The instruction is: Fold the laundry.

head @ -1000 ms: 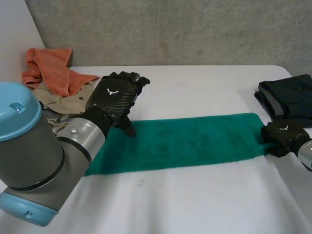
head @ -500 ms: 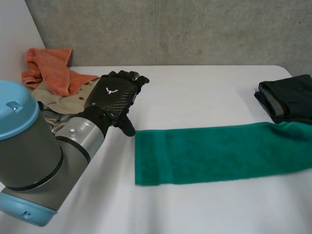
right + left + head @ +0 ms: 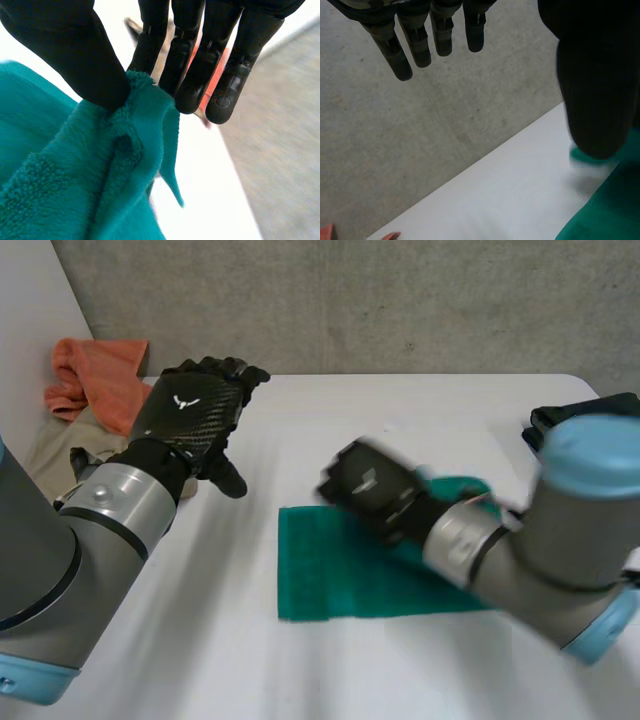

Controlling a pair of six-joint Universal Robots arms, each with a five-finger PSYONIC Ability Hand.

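A green towel (image 3: 340, 570) lies across the middle of the white table. My right hand (image 3: 372, 485) is above it near its left part, pinching the towel's end (image 3: 132, 145) between thumb and fingers and carrying that end over the rest of the towel. My left hand (image 3: 190, 420) hovers above the table to the left of the towel with its fingers (image 3: 420, 42) straight and nothing in them. In the left wrist view a corner of the green towel (image 3: 610, 210) lies below the thumb.
An orange cloth (image 3: 95, 375) and a beige garment (image 3: 45, 455) are piled at the back left. A folded dark garment (image 3: 560, 420) sits at the right edge, partly behind my right arm (image 3: 560, 530). A grey wall rises behind the table.
My right hand has swung from the right edge leftward over the towel, bringing its right end along. The left hand rose and shifted left, away from the towel.
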